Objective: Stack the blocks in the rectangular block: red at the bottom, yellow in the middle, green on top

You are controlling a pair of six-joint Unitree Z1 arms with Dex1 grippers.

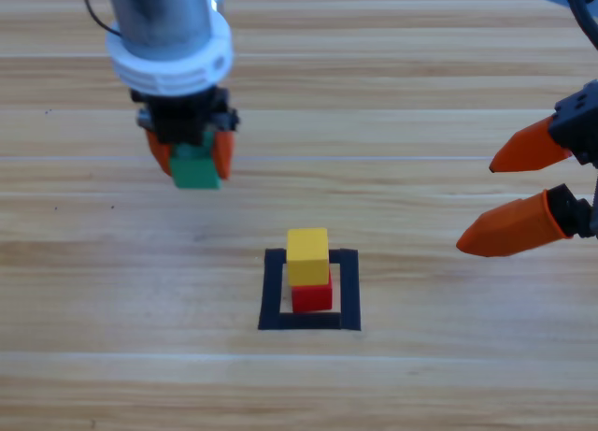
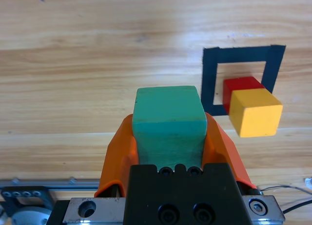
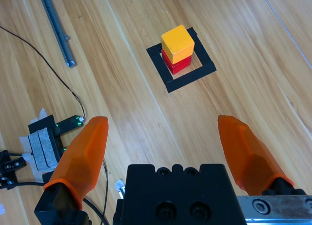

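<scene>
Yellow block [image 1: 307, 255] is sitting on red block [image 1: 312, 294] inside the tape square [image 1: 272, 291], so you're only placing the green block [image 1: 194, 169] your left gripper [image 1: 191, 152] is clamping, right gripper [image 1: 509, 192] idling wide open.

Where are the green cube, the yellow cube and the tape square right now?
green cube [image 2: 168, 122]: left wrist view, its front face, held in the left gripper [image 1: 192, 155].
yellow cube [image 1: 307, 255]: high view, its top face, on the red cube [image 1: 312, 296].
tape square [image 1: 271, 291]: high view, its left strip.
</scene>
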